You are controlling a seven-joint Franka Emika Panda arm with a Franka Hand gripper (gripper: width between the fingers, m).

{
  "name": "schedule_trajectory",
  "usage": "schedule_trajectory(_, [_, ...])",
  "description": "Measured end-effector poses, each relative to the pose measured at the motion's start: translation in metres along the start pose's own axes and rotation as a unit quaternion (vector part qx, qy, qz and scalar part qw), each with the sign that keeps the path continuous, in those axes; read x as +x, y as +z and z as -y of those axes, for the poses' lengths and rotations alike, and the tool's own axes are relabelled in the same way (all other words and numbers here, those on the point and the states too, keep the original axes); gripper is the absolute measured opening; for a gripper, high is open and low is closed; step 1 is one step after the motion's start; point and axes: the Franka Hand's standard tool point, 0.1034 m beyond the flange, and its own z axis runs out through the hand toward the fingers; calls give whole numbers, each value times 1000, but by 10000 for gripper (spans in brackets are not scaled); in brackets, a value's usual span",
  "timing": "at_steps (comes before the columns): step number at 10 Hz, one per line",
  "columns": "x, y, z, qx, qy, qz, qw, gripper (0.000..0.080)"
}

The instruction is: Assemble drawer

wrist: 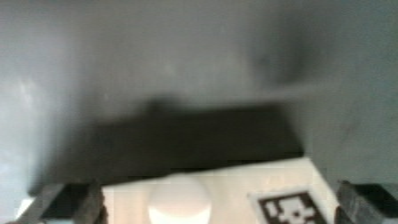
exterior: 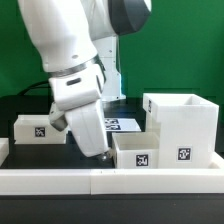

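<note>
One small tray [exterior: 140, 150] sits just beside the tall box [exterior: 185, 125], and the gripper [exterior: 101, 153] hangs low near it, fingers spread, likely to push it toward the box

The arm [exterior: 60, 40] is showing glossy, rounded white shells, with a dark grey cap [exterior: 130, 15] gleaming at its upper joint and a grey band [exterior: 72, 76] ringing the wrist. The white gripper [exterior: 100, 153] is ending in dark fingers [wrist: 71, 203].
</note>
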Motion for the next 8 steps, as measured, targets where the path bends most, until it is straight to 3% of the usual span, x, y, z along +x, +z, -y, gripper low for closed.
schedule_trajectory(1, [13, 3, -1, 0, 4, -2, 1000, 649])
schedule_trajectory(2, [15, 2, -5, -14, 22, 3, 1000, 649])
schedule_trajectory(8, [16, 4, -7, -22, 0, 12, 1000, 649])
